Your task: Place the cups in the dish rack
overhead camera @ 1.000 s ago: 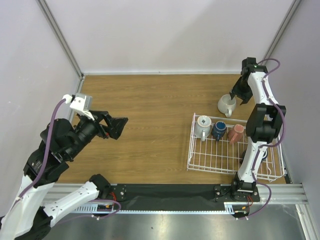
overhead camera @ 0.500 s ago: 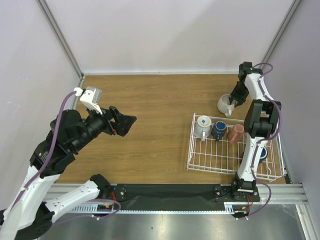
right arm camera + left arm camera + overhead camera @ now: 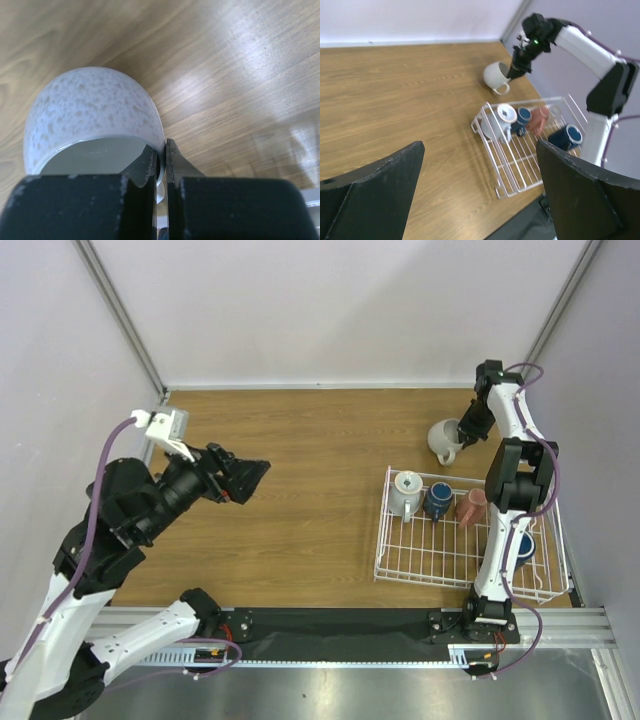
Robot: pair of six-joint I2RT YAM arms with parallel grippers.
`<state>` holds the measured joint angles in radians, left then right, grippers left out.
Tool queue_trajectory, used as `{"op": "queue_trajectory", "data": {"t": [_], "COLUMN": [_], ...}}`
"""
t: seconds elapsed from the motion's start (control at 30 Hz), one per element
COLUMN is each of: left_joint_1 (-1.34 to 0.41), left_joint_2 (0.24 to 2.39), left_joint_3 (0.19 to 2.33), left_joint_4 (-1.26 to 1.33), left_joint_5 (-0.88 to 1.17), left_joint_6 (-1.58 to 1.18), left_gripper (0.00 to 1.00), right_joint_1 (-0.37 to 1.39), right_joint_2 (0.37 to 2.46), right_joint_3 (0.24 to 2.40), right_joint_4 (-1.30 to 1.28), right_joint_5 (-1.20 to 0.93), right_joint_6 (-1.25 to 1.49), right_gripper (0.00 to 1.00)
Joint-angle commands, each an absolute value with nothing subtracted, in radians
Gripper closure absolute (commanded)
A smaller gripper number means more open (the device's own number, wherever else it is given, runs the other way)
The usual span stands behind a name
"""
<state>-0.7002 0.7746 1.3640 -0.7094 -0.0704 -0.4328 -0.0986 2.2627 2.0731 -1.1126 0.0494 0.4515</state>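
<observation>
In the top view, the right claw is pinching the rim of a cream-white speckled ceramic mug, which is sitting or hanging just beyond the far edge of the white wire-grid dish rack, over the brown wood-grain table. Inside the rack, a pale grey-blue mug, a dark blue mug and a reddish-pink cup are lining the far side. Another dark blue cup is lying nearer, partly hidden by the arm. The left claw is hovering over the left of the table, jaws spread wide and holding nothing. In the left wrist view, its broad black fingers are framing the rack and the gripped mug well ahead. In the right wrist view, the right claw's narrow black fingertips are clamping the mug's wall, one inside and one outside; whether its base is touching the table is hard to tell.
</observation>
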Motion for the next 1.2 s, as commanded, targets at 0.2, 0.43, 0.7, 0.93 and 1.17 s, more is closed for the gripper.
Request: {"op": "queue_trajectory", "data": {"t": [0.2, 0.43, 0.7, 0.93, 1.17], "left_joint_1": [-0.706, -0.701, -0.698, -0.696, -0.693], "left_joint_2": [0.831, 0.934, 0.894, 0.905, 0.878], "left_joint_3": [1.446, 1.531, 1.517, 1.519, 1.539], "left_joint_4": [-0.851, -1.118, -1.127, -1.167, -1.18], "left_joint_5": [-0.358, -0.538, -0.586, -0.6, -0.615], "left_joint_6": [-0.466, -0.544, -0.554, -0.568, -0.56], "left_gripper": [0.0, 0.0, 0.0, 0.0, 0.0], "right_joint_1": [0.138, 0.445, 0.742, 0.885, 0.95], "right_joint_2": [2.129, 2.068, 2.097, 2.095, 2.099], "right_joint_3": [2.373, 2.399, 2.376, 2.238, 2.135], "right_joint_4": [-1.204, -1.284, -1.401, -1.352, -1.325], "right_joint_5": [0.044, 0.129, 0.238, 0.258, 0.278], "right_joint_6": [0.468, 0.511, 0.594, 0.591, 0.569], "right_gripper": [1.0, 1.0, 1.0, 1.0, 1.0]}}
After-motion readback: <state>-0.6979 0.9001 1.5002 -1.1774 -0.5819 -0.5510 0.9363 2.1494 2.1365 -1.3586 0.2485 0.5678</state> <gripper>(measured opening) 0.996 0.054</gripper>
